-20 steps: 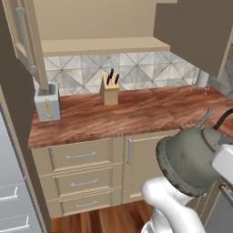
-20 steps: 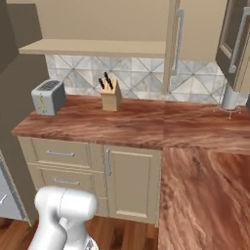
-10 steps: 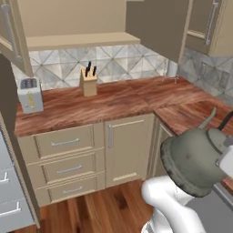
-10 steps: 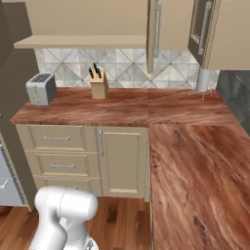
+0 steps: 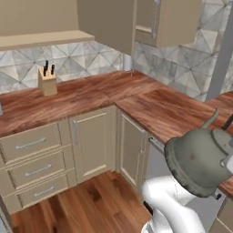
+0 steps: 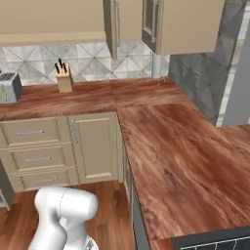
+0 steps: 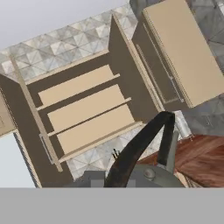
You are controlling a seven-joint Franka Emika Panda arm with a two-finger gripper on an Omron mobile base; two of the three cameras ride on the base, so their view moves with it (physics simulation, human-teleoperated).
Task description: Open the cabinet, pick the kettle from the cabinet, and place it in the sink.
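The grey metal kettle hangs in the air at the right of the left base view, beside the counter's front edge, with its thin spout pointing up. In the hand view its dark arched handle and lid sit right under the camera. My gripper is shut on that handle, its fingertips mostly hidden. The beige cabinet stands open behind, both doors swung out and its shelves bare; it also appears as the cabinet at upper left. A black corner of the sink shows at the bottom right.
An L-shaped wooden counter runs along the tiled wall and toward me on the right. A knife block and a toaster stand at its back left. Lower drawers and doors face a wooden floor. More wall cabinets hang above the corner.
The base has turned right, so the whole scene slid left and the counter's corner and right run came into view. The kettle stays in the shut gripper at the same spot.
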